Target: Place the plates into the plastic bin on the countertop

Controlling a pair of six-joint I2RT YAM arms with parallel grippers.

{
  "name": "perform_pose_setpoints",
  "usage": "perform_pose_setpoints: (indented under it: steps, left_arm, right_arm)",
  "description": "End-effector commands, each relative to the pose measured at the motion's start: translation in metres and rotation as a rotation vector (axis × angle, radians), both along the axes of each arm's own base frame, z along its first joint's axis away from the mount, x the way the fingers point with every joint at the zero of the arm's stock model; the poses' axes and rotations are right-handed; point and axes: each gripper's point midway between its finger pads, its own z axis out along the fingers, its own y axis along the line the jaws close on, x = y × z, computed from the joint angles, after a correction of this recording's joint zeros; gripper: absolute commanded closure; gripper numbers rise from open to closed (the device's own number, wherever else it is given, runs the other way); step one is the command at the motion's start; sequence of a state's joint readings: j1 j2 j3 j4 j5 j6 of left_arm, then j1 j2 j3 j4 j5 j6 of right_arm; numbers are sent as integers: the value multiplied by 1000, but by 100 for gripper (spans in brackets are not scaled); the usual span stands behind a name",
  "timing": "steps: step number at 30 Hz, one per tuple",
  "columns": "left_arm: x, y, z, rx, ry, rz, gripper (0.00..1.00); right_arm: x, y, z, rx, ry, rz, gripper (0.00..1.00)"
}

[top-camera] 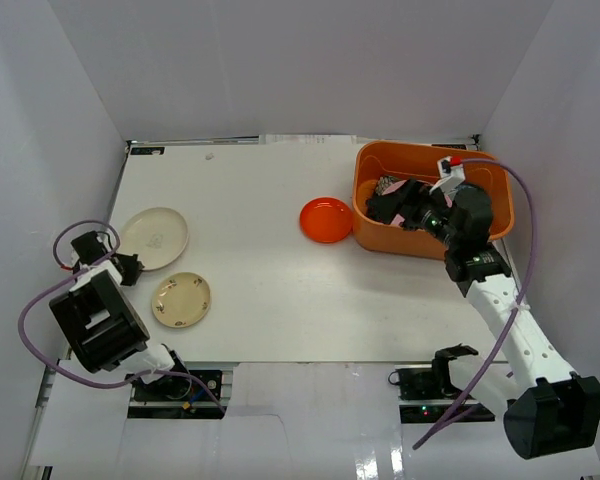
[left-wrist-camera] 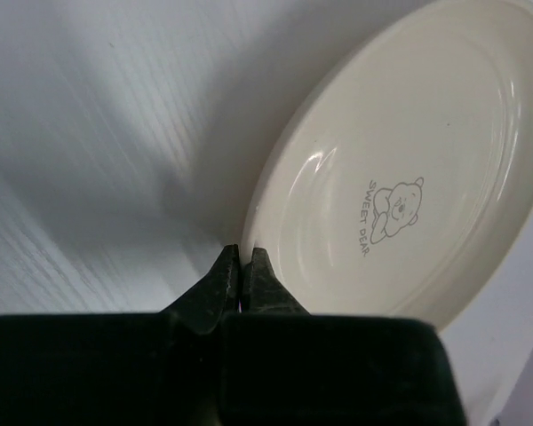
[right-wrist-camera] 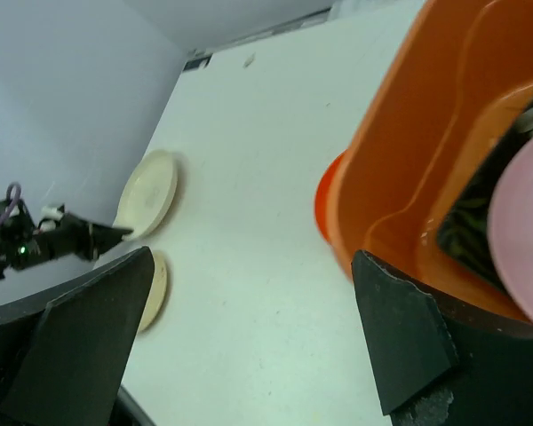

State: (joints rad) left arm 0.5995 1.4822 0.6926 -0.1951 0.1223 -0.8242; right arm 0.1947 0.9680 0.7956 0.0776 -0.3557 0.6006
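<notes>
A round cream plate [top-camera: 154, 238] lies at the left of the countertop [top-camera: 270, 290]. My left gripper [top-camera: 128, 267] is shut on its near rim. In the left wrist view the fingertips [left-wrist-camera: 231, 259] pinch the edge of the cream plate [left-wrist-camera: 409, 177], which has a bear print. The orange plastic bin [top-camera: 375, 235] stands at the back right. My right gripper [top-camera: 400, 205] hangs open over it with nothing between its fingers. The right wrist view shows that gripper [right-wrist-camera: 249, 328] beside the bin wall [right-wrist-camera: 417, 133], with a pink plate [right-wrist-camera: 524, 240] and a dark patterned plate [right-wrist-camera: 471, 226] inside.
A small orange-red dish [top-camera: 326, 220] sits against the bin's left side. A small pale patterned dish [top-camera: 181, 299] lies just in front of the cream plate. Pale walls close in the left, back and right.
</notes>
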Motion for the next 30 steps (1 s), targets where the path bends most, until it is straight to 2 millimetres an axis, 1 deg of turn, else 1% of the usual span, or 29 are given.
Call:
perform_pose_setpoints:
  steps: [1,2,3,4,5,7,8,9,10,11,13,14,15,16,18,19,20,21,22,23,24,25,26,27,28,29,30]
  left_arm:
    - [22,-23,56,-2,-257,-99,100]
    - [24,-37,63,-9,-295,-140,100]
    - [30,-49,77,0,-351,-188,100]
    - [32,-60,87,27,-381,-235,100]
    - [36,-85,110,71,-446,-322,100]
    - [37,-114,130,111,-508,-432,100]
    - [36,-142,143,123,-551,-534,100]
    - [36,-154,150,128,-575,-586,100]
    - [33,-170,154,103,-594,-652,100]
    - [31,-186,155,92,-599,-715,100]
    - [27,-203,155,72,-595,-791,100]
    - [24,-216,152,66,-589,-849,100]
    - [22,-223,150,56,-581,-875,100]
    - [19,-238,153,39,-591,-932,100]
    - [15,-251,152,31,-590,-988,100]
    - [14,-259,157,33,-596,-1016,100]
    - [8,-272,158,26,-602,-1061,100]
    - [6,-275,158,35,-597,-1081,100]
    - [3,-278,161,45,-600,-1093,100]
    - [1,-283,166,55,-611,-1111,100]
    - [-1,-284,167,60,-606,-1116,100]
    - [-3,-286,170,70,-615,-1130,100]
    - [-4,-287,172,77,-618,-1142,94]
    - [-6,-288,176,77,-617,-1154,86]
    - [-7,-287,178,96,-615,-1173,60]
    - [-9,-287,181,109,-614,-1183,47]
    - [-12,-286,185,122,-607,-1196,37]
  right_arm:
    - [-19,43,2,-26,-58,161,2]
    - [-30,61,2,-45,-69,225,3]
    - [-33,69,2,-57,-73,246,4]
    - [-35,78,3,-74,-69,270,8]
    - [-41,92,2,-104,-83,304,9]
    - [-44,108,5,-131,-92,337,10]
    - [-50,119,4,-140,-91,367,10]
    - [-49,124,3,-155,-92,363,10]
    - [-46,132,0,-165,-82,371,10]
    - [-49,141,-3,-175,-74,393,10]
    - [-43,156,-7,-196,-65,402,10]
    - [-45,165,-9,-206,-65,416,10]
    - [-38,171,-23,-234,-34,405,10]
    - [-33,176,-17,-241,-48,402,10]
    - [-25,183,-27,-277,-28,386,10]
    - [-19,186,-38,-295,-7,376,7]
    - [-15,187,-41,-302,0,363,6]
    - [-8,187,-47,-315,13,336,4]
    - [-5,188,-48,-319,13,327,0]
    - [-2,189,-49,-320,21,317,8]
    - [3,188,-48,-325,17,295,18]
    - [3,185,-56,-347,44,283,49]
    - [5,184,-55,-345,49,266,68]
    - [13,177,-52,-358,41,208,81]
    - [14,172,-42,-351,24,179,92]
    - [18,165,-35,-352,9,139,92]
    - [24,151,-17,-353,-30,69,92]
